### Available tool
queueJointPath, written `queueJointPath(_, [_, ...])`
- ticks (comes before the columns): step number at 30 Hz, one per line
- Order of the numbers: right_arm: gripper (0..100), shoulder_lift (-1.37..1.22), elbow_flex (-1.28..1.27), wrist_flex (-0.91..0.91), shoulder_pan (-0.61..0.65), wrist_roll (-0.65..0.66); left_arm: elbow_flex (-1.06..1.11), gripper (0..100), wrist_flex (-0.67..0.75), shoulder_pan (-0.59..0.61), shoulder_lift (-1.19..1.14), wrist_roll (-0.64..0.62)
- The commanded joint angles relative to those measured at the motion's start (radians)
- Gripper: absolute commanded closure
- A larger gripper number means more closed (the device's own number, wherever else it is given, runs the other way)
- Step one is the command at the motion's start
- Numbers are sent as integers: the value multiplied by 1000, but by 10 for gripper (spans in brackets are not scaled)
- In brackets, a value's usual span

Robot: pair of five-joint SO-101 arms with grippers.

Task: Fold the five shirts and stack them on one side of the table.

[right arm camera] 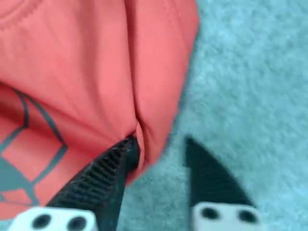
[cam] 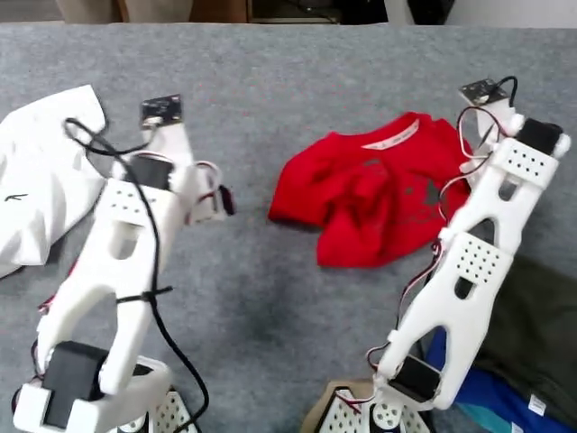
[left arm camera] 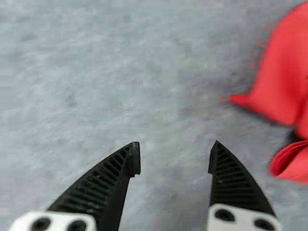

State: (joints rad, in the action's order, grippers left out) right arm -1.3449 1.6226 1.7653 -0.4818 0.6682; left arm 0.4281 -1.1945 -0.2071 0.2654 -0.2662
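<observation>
Currently: red shirt (cam: 379, 194) crumpled on the tabletop (cam: 270, 90), right of centre. Left gripper (left arm camera: 175, 156) part open, empty, over bare tabletop near the shirt's edge. Right gripper (right arm camera: 161, 147) open, holding nothing; one finger against the shirt's edge, the other over tabletop. White shirt (cam: 45, 171) at left edge; dark shirt (cam: 536, 316) and blue shirt (cam: 496, 397) at near right corner.

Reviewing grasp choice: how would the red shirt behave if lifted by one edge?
Probably floppy: the red shirt lies crumpled in soft folds, so it should drape and sag. Likely light: thin fabric edge at the right gripper.
</observation>
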Motion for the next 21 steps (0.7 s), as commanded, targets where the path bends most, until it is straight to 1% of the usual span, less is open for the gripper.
queueJointPath(1, [581,114,47,15,-27,9,9,764,180,-80,-59,-75])
queueJointPath(4, [559,171,47,15,-24,9,-25,763,324,-103,-209,-141])
queueJointPath(6, [559,205,45,15,-22,9,-94,763,379,-118,-331,-167])
queueJointPath(12, [559,268,45,15,-27,9,-451,763,384,-153,-711,-203])
queueJointPath(14, [559,275,45,15,-27,9,-575,768,344,-163,-816,-203])
queueJointPath(16, [559,275,45,15,-27,9,-718,779,255,-166,-885,-203])
queueJointPath(18, [559,274,45,17,-27,9,-852,841,169,-166,-943,-203])
queueJointPath(21, [559,274,45,17,-27,8,-1022,978,69,-164,-1003,-196])
